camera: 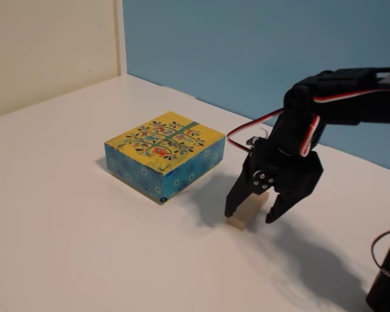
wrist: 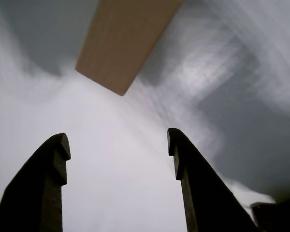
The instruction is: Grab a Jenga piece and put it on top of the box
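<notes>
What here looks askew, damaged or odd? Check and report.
Nothing is spilled or damaged. The box sits flat on the table, intact. The wooden block lies on the table beside it, slanted in the wrist view rather than squared to the open tool, whose tips have not reached it.

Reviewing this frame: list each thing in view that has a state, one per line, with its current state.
Hand: open, empty, lowered over the Jenga piece with a finger on each side in the fixed view.
Jenga piece: lying flat on the table, not gripped; ahead of the fingertips in the wrist view.
Box: closed, resting on the table, nothing on its yellow top.
</notes>
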You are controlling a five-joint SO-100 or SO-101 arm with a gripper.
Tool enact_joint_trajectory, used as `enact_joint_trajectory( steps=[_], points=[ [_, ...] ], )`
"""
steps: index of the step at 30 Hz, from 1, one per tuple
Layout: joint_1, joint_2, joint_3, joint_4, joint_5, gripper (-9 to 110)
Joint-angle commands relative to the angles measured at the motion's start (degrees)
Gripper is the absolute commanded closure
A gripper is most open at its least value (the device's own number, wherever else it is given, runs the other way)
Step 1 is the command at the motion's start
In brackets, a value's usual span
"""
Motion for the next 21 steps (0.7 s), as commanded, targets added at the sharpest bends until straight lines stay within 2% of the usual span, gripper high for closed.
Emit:
enact_joint_trajectory(
  steps=[1, 12, 21],
  points=[
    [0.18, -0.18, -2.11, -1.23, -1.14, 78],
    [0.62, 2.2, -6.59, -2.55, -0.09, 77],
    [5.71, -2.9, -9.76, -5.71, 1.23, 76]
  ],
)
